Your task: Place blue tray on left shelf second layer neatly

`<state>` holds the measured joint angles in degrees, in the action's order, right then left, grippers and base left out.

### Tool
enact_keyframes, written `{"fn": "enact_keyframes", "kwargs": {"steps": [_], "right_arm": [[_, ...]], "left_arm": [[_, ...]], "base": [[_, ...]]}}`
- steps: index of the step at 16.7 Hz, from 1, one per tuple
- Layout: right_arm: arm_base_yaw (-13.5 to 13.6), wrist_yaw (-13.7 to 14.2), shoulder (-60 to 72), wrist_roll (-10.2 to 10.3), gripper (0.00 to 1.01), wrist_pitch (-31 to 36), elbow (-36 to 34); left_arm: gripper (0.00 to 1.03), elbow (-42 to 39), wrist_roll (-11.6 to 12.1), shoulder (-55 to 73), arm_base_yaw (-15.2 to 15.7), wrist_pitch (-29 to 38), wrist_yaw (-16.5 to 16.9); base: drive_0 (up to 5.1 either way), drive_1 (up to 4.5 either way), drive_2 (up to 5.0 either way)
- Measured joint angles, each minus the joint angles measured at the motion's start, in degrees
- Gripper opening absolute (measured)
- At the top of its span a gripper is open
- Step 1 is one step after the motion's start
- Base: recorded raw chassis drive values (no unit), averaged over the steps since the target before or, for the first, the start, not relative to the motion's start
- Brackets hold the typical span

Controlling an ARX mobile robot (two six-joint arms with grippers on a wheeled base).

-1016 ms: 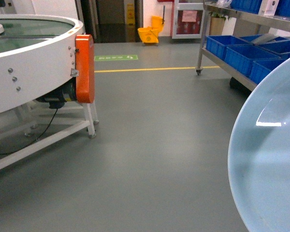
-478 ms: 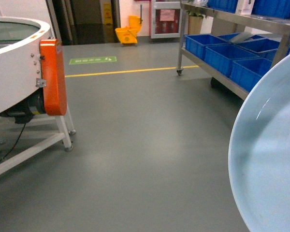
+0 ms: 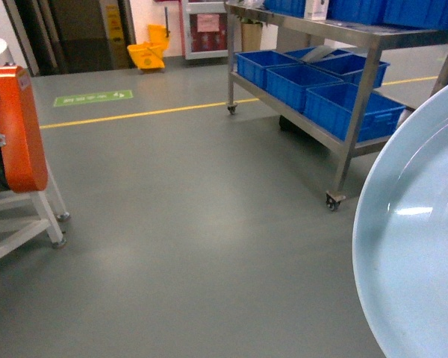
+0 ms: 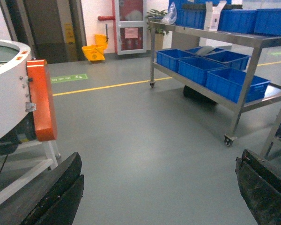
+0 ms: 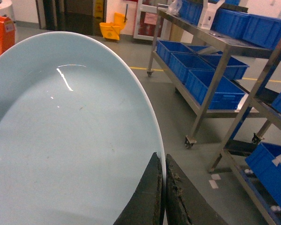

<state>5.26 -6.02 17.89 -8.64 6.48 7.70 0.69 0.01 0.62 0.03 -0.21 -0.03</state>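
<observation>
Blue tray point(image 5: 61, 140): riding tilted above floor point(image 3: 194, 224), rim pinched in right gripper point(image 5: 163, 187), jaws clamping it. Left gripper point(image 4: 159, 197): hanging low over floor, jaws spread wide, carrying nothing. Steel shelf point(image 3: 358, 112) with blue crates point(image 3: 351, 108): standing ahead right, apart from tray.

You are in an industrial workroom or warehouse-type space. A smooth grey floor point(image 3: 194, 224) carries a painted yellow line point(image 3: 142, 113) and a green floor sign point(image 3: 92, 98). Wheeled stainless-steel racks point(image 3: 343, 112) hold deep blue crates point(image 3: 351, 108). At left stands a white round machine with an orange guard point(image 4: 40, 105). A yellow mop bucket point(image 3: 149, 52) sits by the far doorway.
</observation>
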Motion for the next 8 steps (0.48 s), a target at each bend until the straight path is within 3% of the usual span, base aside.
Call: {"fn": "enact_keyframes", "kwargs": {"steps": [8], "right_arm": [[0.0, 0.02, 0.0, 0.0, 0.02, 0.0, 0.0]], "left_arm": [[0.98, 0.0, 0.0, 0.0, 0.0, 0.0, 0.0]], "base": [[-1.6, -1.6, -1.6]]}}
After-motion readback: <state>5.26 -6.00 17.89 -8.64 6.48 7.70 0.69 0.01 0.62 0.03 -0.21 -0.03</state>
